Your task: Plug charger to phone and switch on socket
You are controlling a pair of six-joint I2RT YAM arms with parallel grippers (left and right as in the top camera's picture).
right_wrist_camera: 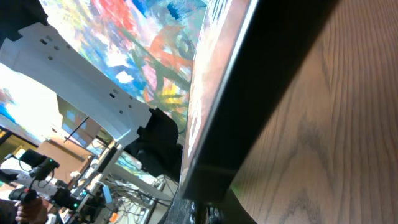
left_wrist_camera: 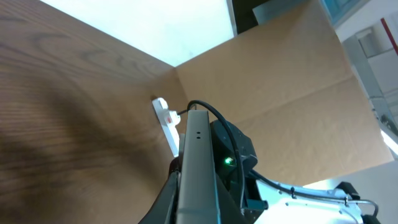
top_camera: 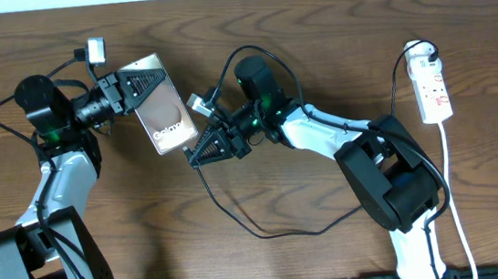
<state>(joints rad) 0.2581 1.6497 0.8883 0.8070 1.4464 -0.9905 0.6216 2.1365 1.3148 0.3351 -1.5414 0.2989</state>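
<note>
Left gripper (top_camera: 129,89), in the upper left of the overhead frame, is found clenched on the upper-left end of the phone (top_camera: 166,111), which is held just left of centre. White lettering "Galaxy" is read on the bronze-brown face; the rest of the wording is not legible. Right gripper (top_camera: 194,157) is found clenched at the phone's lower right corner, with the charger (top_camera: 239,221) cable issuing from its tips and looping toward the lower centre; the plug tip cannot be made out. The socket (top_camera: 434,87) is seen on the table (top_camera: 311,24) at the upper right, well apart from both grippers; its red marks cannot be read.
</note>
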